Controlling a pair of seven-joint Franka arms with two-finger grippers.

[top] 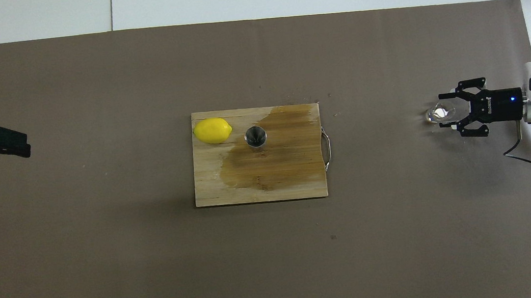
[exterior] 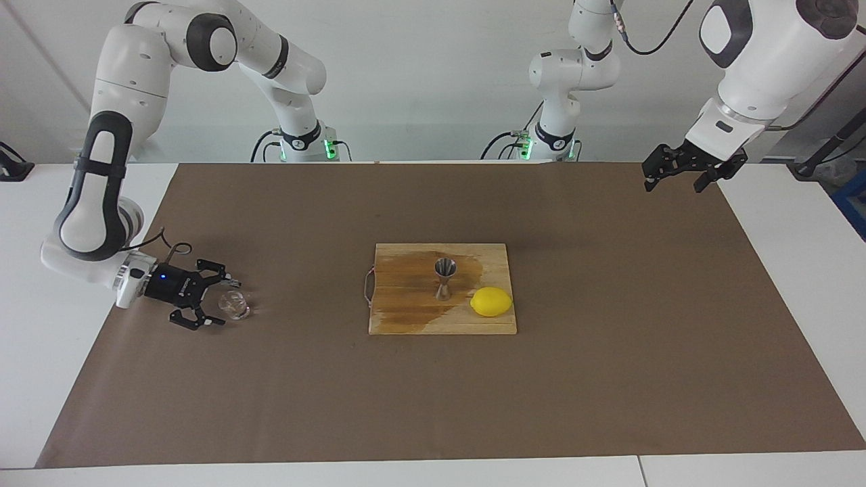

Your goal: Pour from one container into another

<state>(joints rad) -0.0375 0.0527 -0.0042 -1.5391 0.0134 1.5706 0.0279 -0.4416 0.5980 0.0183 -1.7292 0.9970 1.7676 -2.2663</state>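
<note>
Right gripper [exterior: 224, 300] flanking squat clear glass cup [exterior: 234, 306]

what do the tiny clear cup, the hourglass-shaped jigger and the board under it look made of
Tiny clear cup: likely glass, see-through with bright glints. Hourglass-shaped jigger: metal, silver and reflective. Rectangular board: wood, pale with visible grain, partly darkened by a wet-looking stain.

Lemon [exterior: 491, 302] on stained wooden cutting board [exterior: 406, 318], brown table mat [exterior: 609, 379]
</note>
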